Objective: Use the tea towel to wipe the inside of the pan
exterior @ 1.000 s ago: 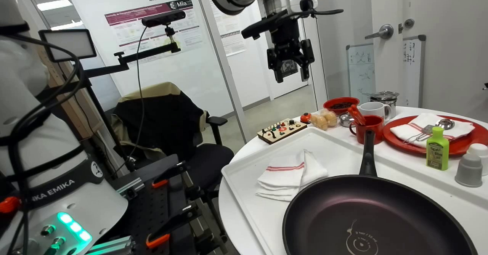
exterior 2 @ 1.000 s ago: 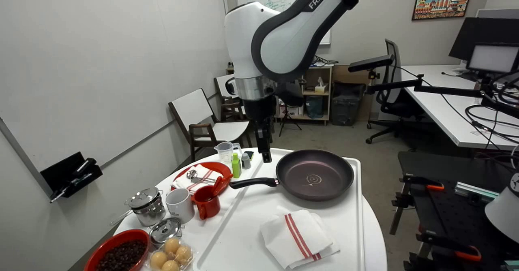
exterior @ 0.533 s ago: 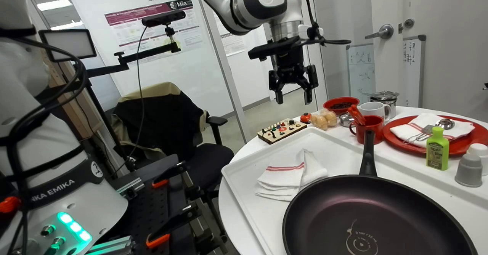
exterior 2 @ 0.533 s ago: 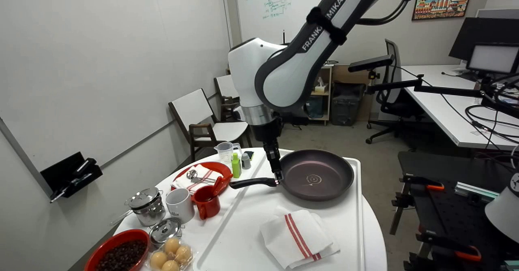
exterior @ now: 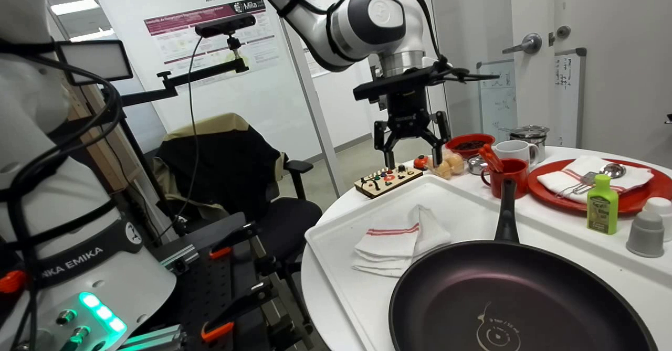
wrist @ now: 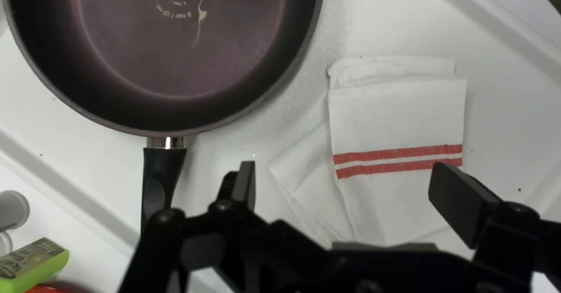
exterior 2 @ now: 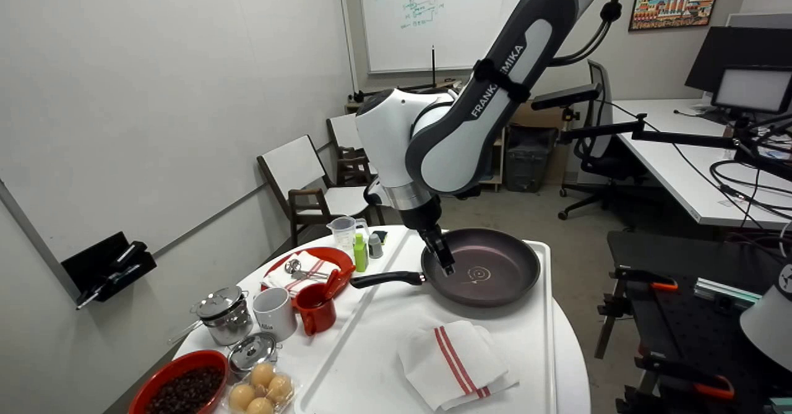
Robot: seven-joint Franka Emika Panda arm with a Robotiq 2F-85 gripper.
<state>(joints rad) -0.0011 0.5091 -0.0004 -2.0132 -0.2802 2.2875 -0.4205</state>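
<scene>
The white tea towel with red stripes (exterior: 391, 241) lies folded on the white tray beside the pan; it also shows in the other views (exterior 2: 455, 361) (wrist: 394, 122). The black pan (exterior: 504, 293) stands on the tray with its purplish inside facing up, also in view here (exterior 2: 489, 262) and in the wrist view (wrist: 184, 61). My gripper (exterior: 413, 160) is open and empty, pointing down above the tray. In the wrist view my gripper (wrist: 344, 174) has its fingers wide apart, with the towel below and between them. The gripper does not touch the towel.
The pan's handle (wrist: 160, 174) points toward the red mug (exterior: 509, 178). Along the tray's far edge stand a green bottle (exterior: 602, 204), a grey cup (exterior: 646, 235), a red plate (exterior: 546, 185) and a white mug (exterior 2: 274, 315). Eggs (exterior 2: 261, 389) and a red bowl (exterior 2: 154, 380) are nearby.
My arm and gripper have come down toward the tray. In an exterior view the gripper has also shifted to the right. It stays open. The towel and pan have not moved.
</scene>
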